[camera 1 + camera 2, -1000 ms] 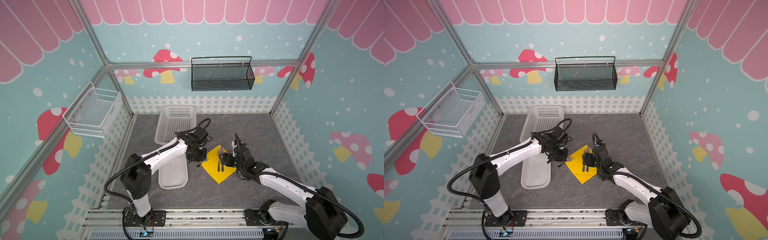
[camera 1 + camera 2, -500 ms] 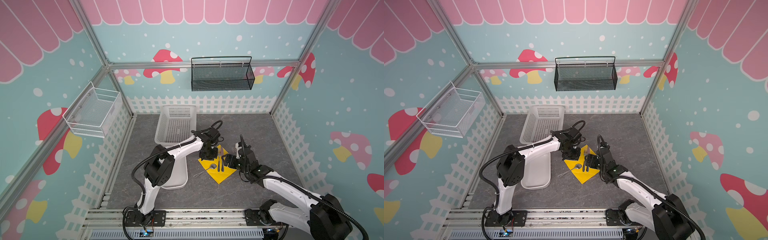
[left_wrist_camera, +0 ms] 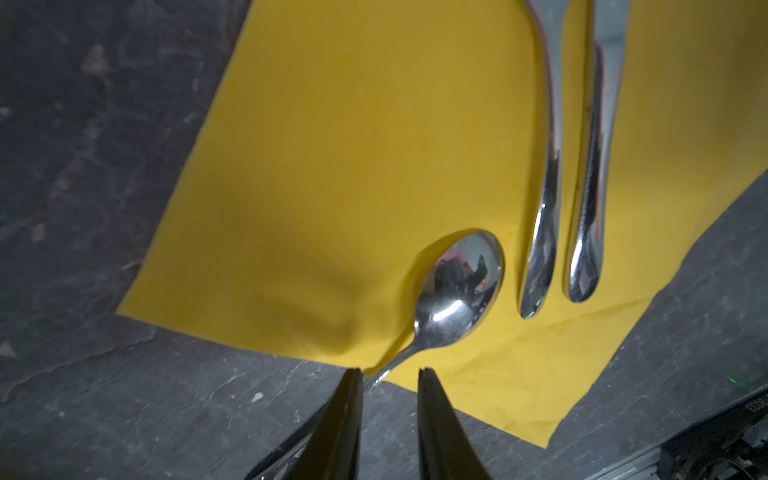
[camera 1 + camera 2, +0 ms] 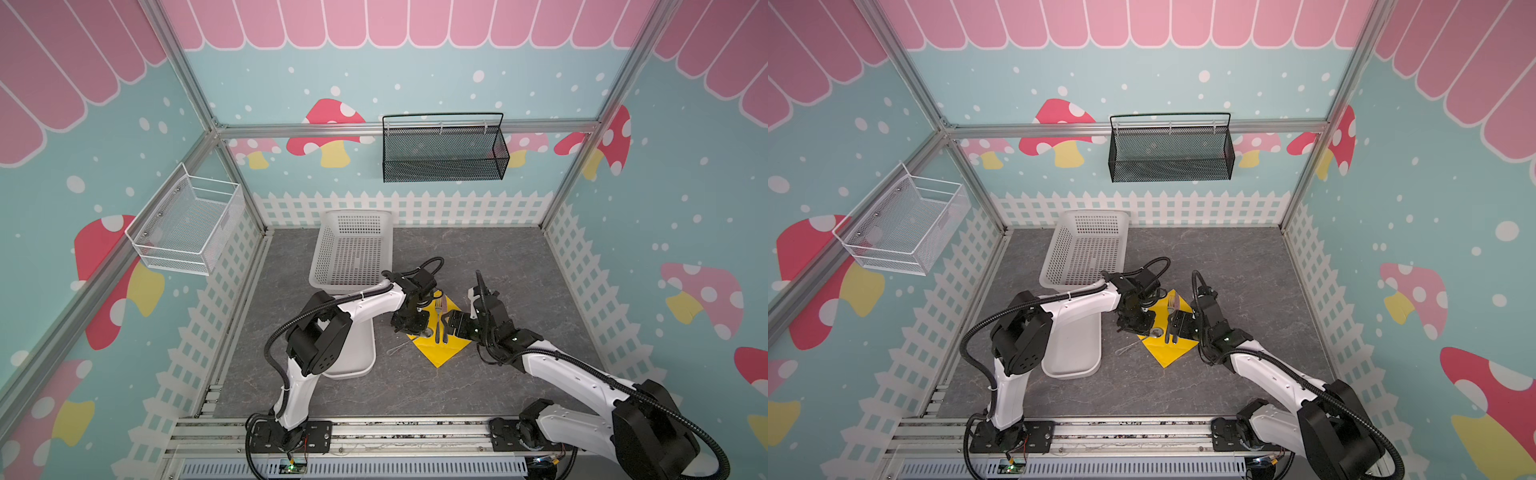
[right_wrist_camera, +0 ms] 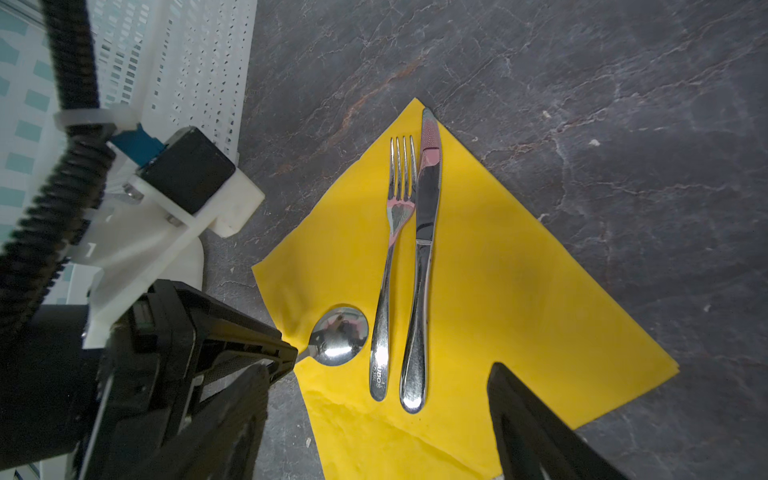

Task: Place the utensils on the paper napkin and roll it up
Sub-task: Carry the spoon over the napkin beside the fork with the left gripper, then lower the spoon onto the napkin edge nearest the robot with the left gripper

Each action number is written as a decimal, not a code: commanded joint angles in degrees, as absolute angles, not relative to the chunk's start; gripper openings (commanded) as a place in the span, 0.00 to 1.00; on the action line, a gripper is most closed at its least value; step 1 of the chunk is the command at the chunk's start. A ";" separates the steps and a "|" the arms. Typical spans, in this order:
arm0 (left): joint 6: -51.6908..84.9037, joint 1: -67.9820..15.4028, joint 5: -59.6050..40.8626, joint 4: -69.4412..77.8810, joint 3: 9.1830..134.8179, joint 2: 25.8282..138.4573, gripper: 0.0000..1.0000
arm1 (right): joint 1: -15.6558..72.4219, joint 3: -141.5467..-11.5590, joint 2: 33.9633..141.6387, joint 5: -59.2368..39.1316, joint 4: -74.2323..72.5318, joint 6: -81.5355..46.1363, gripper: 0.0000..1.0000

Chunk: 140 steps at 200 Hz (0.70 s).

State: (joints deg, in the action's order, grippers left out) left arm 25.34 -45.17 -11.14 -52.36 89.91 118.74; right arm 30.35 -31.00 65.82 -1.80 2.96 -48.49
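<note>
At the middle of the tabletop (image 5: 582, 104) the yellow paper napkin (image 5: 519, 291) lay flat, one corner turned toward the back edge. The fork (image 5: 392, 232) and the knife (image 5: 424, 232) lay side by side on it, nearly touching, both wholly on the paper.

The spoon (image 3: 457, 291) was only partly placed. Its bowl rested on the napkin just beside the fork's handle end, and its handle ran off the paper toward the tabletop's left edge. The napkin's edge passed under the spoon's neck.

The left gripper (image 3: 388, 374) stood low over the spoon's neck. Its jaws were a little apart, wider than the neck, and appeared to grip nothing. The right gripper (image 4: 448, 326) hovered by the knife and fork handles, jaws spread wide and empty.

Judgement: the left gripper had come down to take hold of the spoon. The left gripper should close on the spoon and lift it straight up, since any sideways drag would pull the thin paper and disturb the fork. The spoon should then be re-seated parallel to the fork and fully on the napkin.
</note>
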 commanded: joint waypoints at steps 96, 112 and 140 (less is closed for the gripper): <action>20.57 -45.75 -13.63 -51.29 94.88 123.42 0.27 | 29.89 -31.86 65.83 -2.11 2.46 -48.95 0.84; 20.48 -45.70 -13.67 -51.30 95.07 124.23 0.27 | 29.95 -31.66 65.70 -2.04 2.48 -49.00 0.84; 20.35 -45.75 -14.04 -51.33 94.85 124.94 0.27 | 29.95 -31.44 65.74 -2.08 2.46 -49.13 0.84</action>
